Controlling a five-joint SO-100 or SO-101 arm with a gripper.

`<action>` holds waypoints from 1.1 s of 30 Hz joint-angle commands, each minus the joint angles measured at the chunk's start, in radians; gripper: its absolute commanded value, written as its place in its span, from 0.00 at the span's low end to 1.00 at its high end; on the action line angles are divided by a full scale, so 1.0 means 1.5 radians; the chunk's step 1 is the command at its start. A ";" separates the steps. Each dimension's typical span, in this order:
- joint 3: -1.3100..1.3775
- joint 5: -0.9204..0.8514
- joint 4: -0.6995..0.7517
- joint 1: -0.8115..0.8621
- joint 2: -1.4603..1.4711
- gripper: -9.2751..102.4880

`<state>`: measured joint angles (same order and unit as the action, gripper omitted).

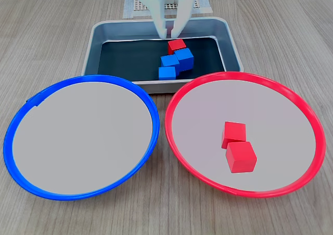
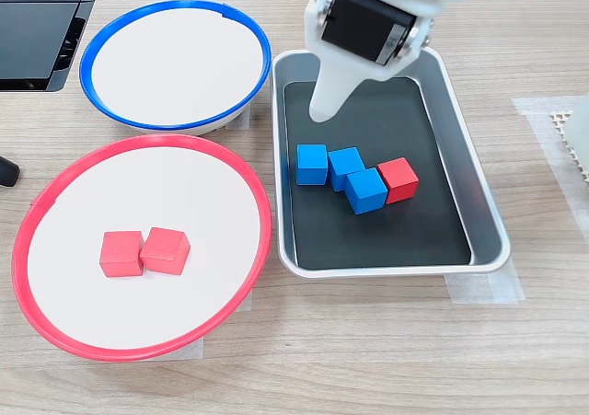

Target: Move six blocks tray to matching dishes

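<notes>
The silver tray (image 1: 91, 47) (image 2: 467, 171) holds one red block (image 1: 176, 45) (image 2: 398, 178) and three blue blocks (image 1: 184, 58) (image 2: 312, 163) bunched against it. My white gripper (image 1: 170, 33) hangs over the tray's far end, just behind the red block in a fixed view. Its fingers are nearly shut with nothing between them. One long white finger (image 2: 327, 97) points down at the black floor, clear of the blocks. The red-rimmed dish (image 1: 244, 74) (image 2: 138, 140) carries two red blocks (image 1: 234, 133) (image 2: 166, 249) side by side. The blue-rimmed dish (image 1: 83, 78) (image 2: 175, 5) has nothing on it.
Both dishes sit close against the tray's long side on a wooden table. A white mesh pad (image 1: 136, 5) (image 2: 577, 130) lies beyond the tray. A black device (image 2: 37, 28) occupies one table corner near the blue dish. Tape (image 2: 483, 291) holds the tray's corner.
</notes>
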<state>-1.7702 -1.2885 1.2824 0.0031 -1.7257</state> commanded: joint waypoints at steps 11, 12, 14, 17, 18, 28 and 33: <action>-0.073 -0.276 -0.133 0.069 0.085 0.27; -0.076 -0.276 -0.138 0.069 0.090 0.27; -0.079 -0.277 -0.144 0.069 0.101 0.26; -0.087 -0.266 -0.165 0.059 0.117 0.26; -0.091 -0.257 -0.180 0.053 0.121 0.26; -0.114 -0.228 -0.222 0.014 0.119 0.08; -0.071 -0.211 -0.046 0.008 0.013 0.08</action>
<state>-1.9297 -1.6276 1.0508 0.0276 -1.6137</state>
